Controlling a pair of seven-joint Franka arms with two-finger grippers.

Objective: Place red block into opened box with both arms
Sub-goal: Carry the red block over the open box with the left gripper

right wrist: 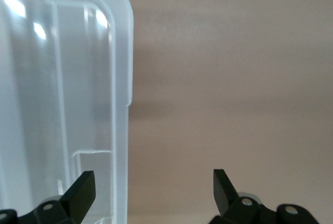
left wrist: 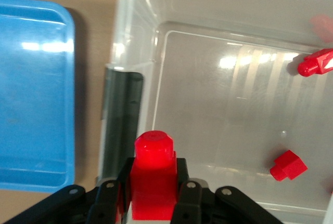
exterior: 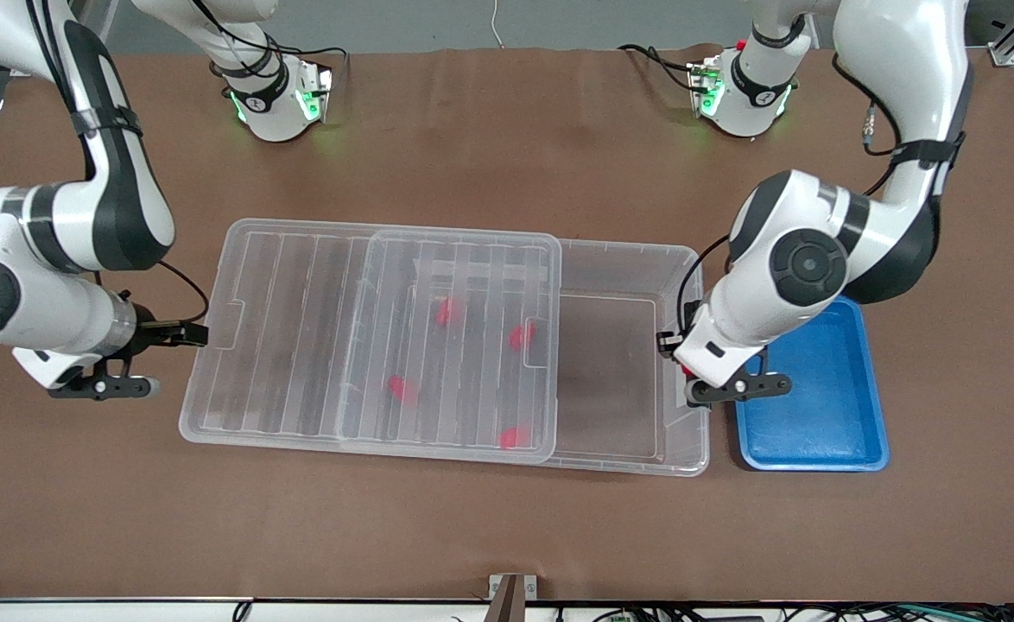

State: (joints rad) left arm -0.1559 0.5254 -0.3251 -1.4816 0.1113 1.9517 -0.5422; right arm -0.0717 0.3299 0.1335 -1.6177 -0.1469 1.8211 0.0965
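The clear box lies mid-table. Its ribbed lid is slid toward the right arm's end, which leaves the end near the left arm uncovered. My left gripper is shut on a red block and hangs over the box's short rim by the black latch; in the front view the left gripper is mostly hidden under its hand. Several other red blocks lie in the box under the lid. My right gripper is open and straddles the lid's outer short edge.
An empty blue tray sits beside the box at the left arm's end, also visible as the tray in the left wrist view. Two loose red blocks rest on the box floor near the opening. Brown tabletop surrounds everything.
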